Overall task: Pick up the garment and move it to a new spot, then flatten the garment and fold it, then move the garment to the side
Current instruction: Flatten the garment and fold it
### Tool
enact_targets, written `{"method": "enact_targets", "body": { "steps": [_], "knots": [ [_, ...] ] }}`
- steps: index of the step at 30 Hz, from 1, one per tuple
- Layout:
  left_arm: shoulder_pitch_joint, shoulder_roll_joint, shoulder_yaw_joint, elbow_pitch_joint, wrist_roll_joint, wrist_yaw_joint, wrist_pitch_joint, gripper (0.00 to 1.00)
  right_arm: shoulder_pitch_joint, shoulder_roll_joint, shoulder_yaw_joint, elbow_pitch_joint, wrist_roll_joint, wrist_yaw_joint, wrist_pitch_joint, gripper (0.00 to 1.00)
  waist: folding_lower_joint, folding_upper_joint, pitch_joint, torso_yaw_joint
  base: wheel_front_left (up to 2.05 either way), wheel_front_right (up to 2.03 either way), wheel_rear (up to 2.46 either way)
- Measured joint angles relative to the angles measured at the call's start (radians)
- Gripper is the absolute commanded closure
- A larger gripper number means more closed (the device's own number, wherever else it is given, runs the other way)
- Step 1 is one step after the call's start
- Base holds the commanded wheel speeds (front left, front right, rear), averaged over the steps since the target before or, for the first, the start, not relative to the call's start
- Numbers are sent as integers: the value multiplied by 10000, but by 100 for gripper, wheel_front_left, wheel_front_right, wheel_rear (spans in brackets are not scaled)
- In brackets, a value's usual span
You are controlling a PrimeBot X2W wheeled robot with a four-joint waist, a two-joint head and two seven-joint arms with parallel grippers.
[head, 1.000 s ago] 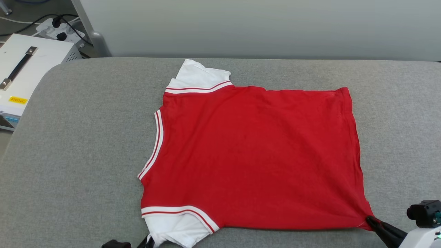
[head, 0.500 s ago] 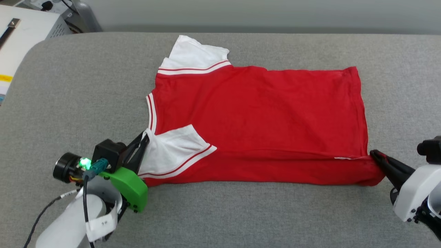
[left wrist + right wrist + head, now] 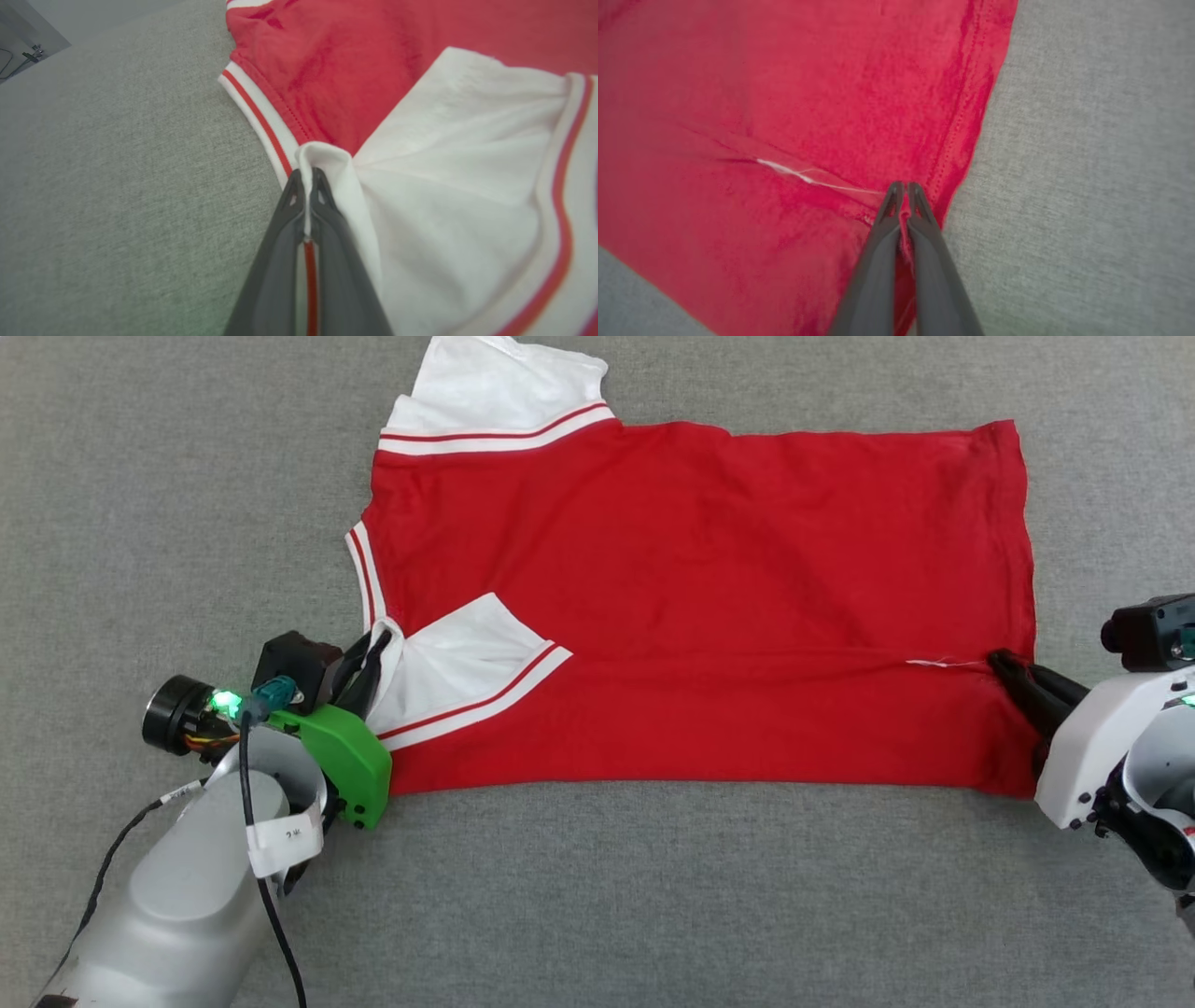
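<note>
Red soft-fabric garment (image 3: 700,588) with white short sleeves lies spread on the grey fabric-covered bench (image 3: 597,896), its near long edge folded over onto the body. The left hand (image 3: 376,644), dark fingers pressed together, pinches the near white sleeve's corner beside the striped collar. The right hand (image 3: 1001,663) likewise pinches the red hem corner. Bare bench stretches to the left, to the right and nearer the robot.
</note>
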Motion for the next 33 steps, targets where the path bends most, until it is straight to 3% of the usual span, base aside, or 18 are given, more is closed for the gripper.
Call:
{"method": "enact_targets", "body": {
  "steps": [5, 6, 7, 8, 14, 19, 23, 30, 33],
  "knots": [
    [-272, -326, -44, 834, -29, -167, -499, 100, -214, 104, 376, 506, 48, 0, -435, 100, 0, 0, 80, 17, 0, 0, 0],
    [-284, -393, -29, 976, -54, -215, -570, 81, -226, 109, 456, 585, 52, 0, -533, 100, 0, 0, 28, 23, 0, 0, 0],
    [-300, -445, -27, 1070, -56, -228, -583, 20, -226, 121, 483, 652, 67, 0, -616, 59, 0, 0, -24, 30, 0, 0, 0],
    [-317, -491, -13, 1168, -50, -228, -610, 0, -225, 138, 525, 721, 134, 0, -711, 0, 0, 0, -100, 43, 0, 0, 0],
    [-311, -360, 199, 1108, -69, -311, -589, 0, 128, 25, 383, 650, 301, 0, -1461, 0, 0, 0, -674, 192, 0, 0, 0],
    [-542, 230, 671, 123, -596, -416, -226, 0, 734, -226, 42, 222, 334, 0, -1668, 0, 0, 0, -1189, 379, 0, 0, 0],
    [-759, 861, 364, -869, -1547, -554, 1967, 0, 1041, -318, -180, -12, 311, 0, -1655, 0, 0, 0, -1513, 514, 0, 0, 0],
    [-1133, 2240, -1043, -3126, -3545, -579, 6197, 0, 1291, -192, -357, -374, 307, 0, -1135, 0, 0, 0, -1735, 523, 0, 0, 0],
    [-1184, 2585, -1526, -3670, -4169, -579, 7436, 0, 1355, -92, -378, -481, 293, 0, -867, 0, 0, 0, -1695, 437, 0, 0, 0]
  ]
}}
